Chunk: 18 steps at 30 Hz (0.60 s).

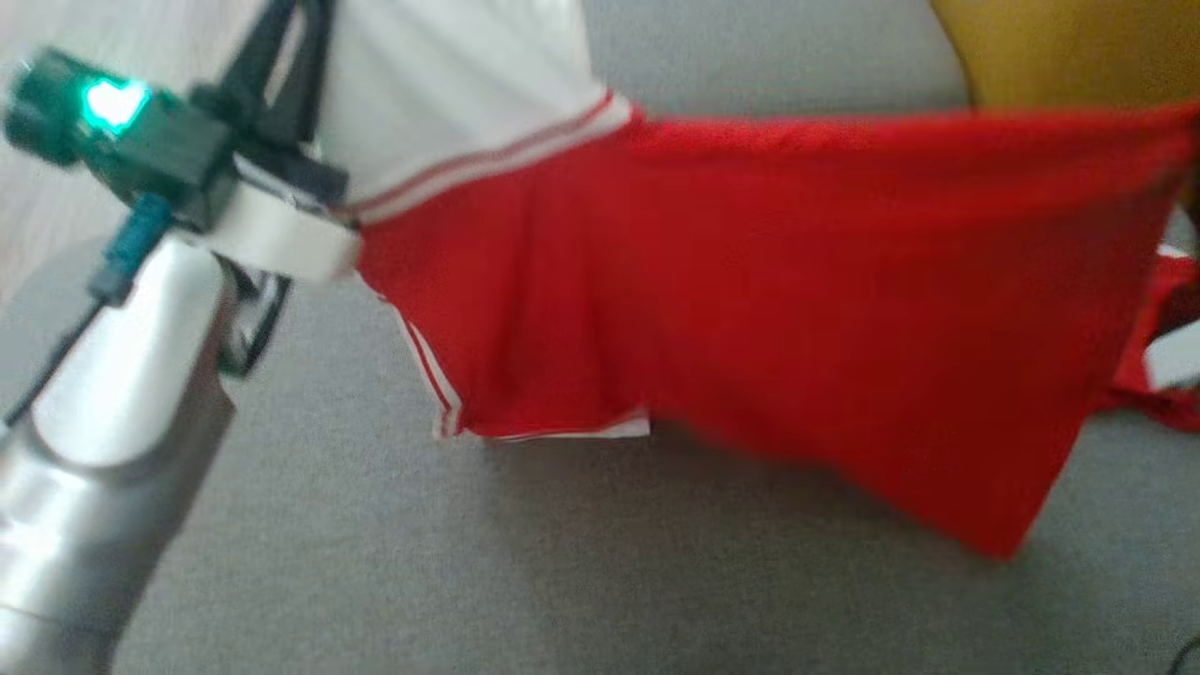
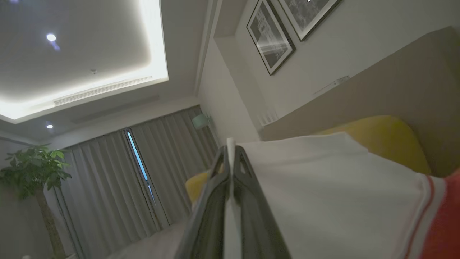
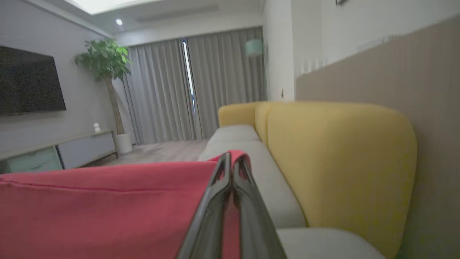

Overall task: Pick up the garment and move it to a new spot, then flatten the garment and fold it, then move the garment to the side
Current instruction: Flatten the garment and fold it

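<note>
Left tool (image 2: 230, 151): pinched shut on the white edge of the garment (image 1: 750, 281).
Right tool (image 3: 231, 160): pinched shut on its red edge.
Garment: we hold it stretched out above the sofa (image 1: 375, 562) seat.
Done: picking up, we think.
Left: laying down, flattening, folding, moving aside.
Sofa: grey seat, yellow back.
Room: curtains (image 3: 215, 86) and a plant (image 3: 104, 57) far beyond the sofa.

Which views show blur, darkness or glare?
Head view: bright, but the garment is smeared by motion blur, and the green light glares. Left wrist view: dim room, overexposed ceiling light strip. Right wrist view: dim, the yellow sofa back fairly sharp.
</note>
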### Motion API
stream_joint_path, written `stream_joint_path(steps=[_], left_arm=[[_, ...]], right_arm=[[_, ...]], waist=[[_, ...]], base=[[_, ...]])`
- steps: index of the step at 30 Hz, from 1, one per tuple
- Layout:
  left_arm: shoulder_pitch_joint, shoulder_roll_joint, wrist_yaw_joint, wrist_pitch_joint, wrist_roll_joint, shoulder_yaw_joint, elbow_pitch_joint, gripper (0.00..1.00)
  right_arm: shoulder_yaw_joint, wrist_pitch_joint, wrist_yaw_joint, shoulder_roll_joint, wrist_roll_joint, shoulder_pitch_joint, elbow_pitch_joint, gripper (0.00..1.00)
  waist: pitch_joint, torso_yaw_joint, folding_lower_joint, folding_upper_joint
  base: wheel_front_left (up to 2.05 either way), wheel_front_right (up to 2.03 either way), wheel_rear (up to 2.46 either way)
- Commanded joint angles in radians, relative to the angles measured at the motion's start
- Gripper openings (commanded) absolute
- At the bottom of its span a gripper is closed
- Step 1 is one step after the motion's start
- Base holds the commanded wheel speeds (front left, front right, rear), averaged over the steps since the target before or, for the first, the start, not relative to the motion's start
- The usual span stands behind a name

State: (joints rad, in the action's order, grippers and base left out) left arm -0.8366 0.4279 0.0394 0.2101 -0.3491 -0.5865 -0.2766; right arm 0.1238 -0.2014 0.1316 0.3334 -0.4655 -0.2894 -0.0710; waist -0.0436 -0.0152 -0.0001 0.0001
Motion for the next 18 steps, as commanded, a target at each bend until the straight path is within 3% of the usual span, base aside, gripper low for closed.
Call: stream_joint_path(steps=[1,8,18], left_arm=[[-0.014,0.025,-0.008,-0.018,-0.018,0.031,0.002,0.0],[0.012,-0.023,-0.033,-0.03,-0.046,-0.009,-0.066,0.0],[-0.044,-0.095,-0.046,0.023,-0.022,-0.047,-0.167,0.0]], right_arm=[[-0.019,-0.03,-0.001,-0.011,-0.017,0.001,-0.02,0.0],[-0.046,-0.079,-0.001,-0.051,-0.054,0.017,0.183,0.0],[-0.125,0.093,-0.001,-0.065,-0.089,-0.181,0.521,0.0]], waist=[[0.029,0.007,0.0001,-0.0001],[0.194,0.047,0.0001,-0.0001],[0.363,0.082,0.0001,-0.0001]], base=[[0.0,0.0,0.0],[0.0,0.0,0.0],[0.0,0.0,0.0]])
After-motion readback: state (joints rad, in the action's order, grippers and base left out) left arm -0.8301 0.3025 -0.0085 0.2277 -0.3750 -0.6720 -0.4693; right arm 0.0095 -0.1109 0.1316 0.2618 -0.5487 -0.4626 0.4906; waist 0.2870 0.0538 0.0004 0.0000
